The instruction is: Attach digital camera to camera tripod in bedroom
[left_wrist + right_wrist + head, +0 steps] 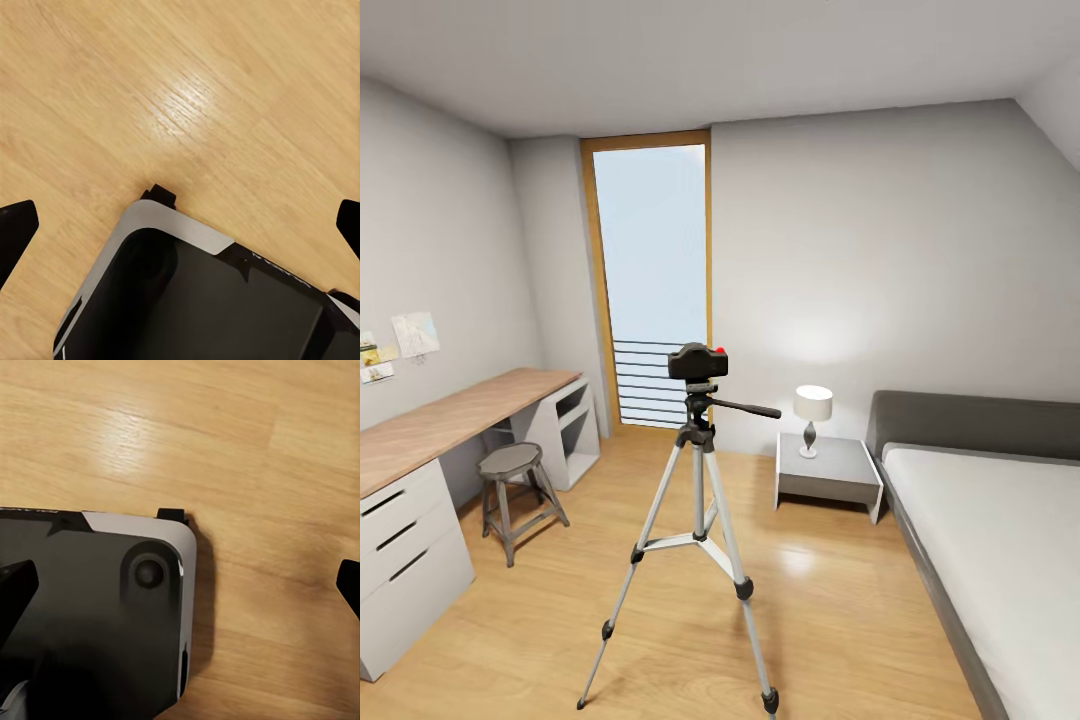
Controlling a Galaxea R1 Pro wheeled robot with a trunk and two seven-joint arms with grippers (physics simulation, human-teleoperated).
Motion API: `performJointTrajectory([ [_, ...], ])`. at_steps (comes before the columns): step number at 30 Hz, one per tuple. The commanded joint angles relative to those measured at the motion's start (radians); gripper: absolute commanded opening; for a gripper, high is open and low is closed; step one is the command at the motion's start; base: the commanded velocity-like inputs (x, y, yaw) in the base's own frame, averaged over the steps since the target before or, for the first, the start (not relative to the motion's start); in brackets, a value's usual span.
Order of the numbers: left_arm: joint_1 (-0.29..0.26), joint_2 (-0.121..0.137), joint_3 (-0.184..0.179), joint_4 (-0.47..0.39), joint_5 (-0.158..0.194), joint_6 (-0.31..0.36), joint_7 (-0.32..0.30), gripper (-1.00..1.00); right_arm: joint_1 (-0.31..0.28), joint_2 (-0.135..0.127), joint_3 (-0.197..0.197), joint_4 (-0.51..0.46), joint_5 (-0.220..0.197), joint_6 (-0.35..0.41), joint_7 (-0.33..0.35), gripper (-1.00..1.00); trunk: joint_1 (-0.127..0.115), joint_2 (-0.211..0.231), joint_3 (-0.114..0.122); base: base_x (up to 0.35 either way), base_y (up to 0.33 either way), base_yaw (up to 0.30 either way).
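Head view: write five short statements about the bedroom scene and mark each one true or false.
1. The digital camera sits on top of the camera tripod. True.
2. The tripod lies folded on the bed. False: it stands upright on the wood floor, legs spread.
3. The stool stands beside the desk. True.
4. The lamp stands on the desk. False: it stands on the nightstand beside the bed.
5. The left gripper holds the camera. False: in the left wrist view its fingers are spread wide over the floor, with nothing between them but a corner of the robot's base below.
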Motion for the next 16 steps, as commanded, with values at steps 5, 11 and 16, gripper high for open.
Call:
performJointTrajectory([
  [5, 0.000, 0.000, -0.008, -0.001, 0.007, 0.001, 0.004, 1.00, -0.001, 0.001, -0.008, 0.003, 0.010, -0.005, 0.002, 1.00, 0.000, -0.001, 0.000, 0.000, 0.000, 0.000],
  [11, 0.000, 0.000, -0.008, -0.001, 0.007, 0.001, 0.004, 1.00, -0.001, 0.002, -0.008, 0.003, 0.010, -0.004, 0.002, 1.00, 0.000, -0.001, 0.000, 0.000, 0.000, 0.000],
  [16, 0.000, 0.000, -0.008, -0.001, 0.007, 0.001, 0.004, 1.00, -0.001, 0.002, -0.008, 0.003, 0.010, -0.004, 0.002, 1.00, 0.000, -0.001, 0.000, 0.000, 0.000, 0.000],
])
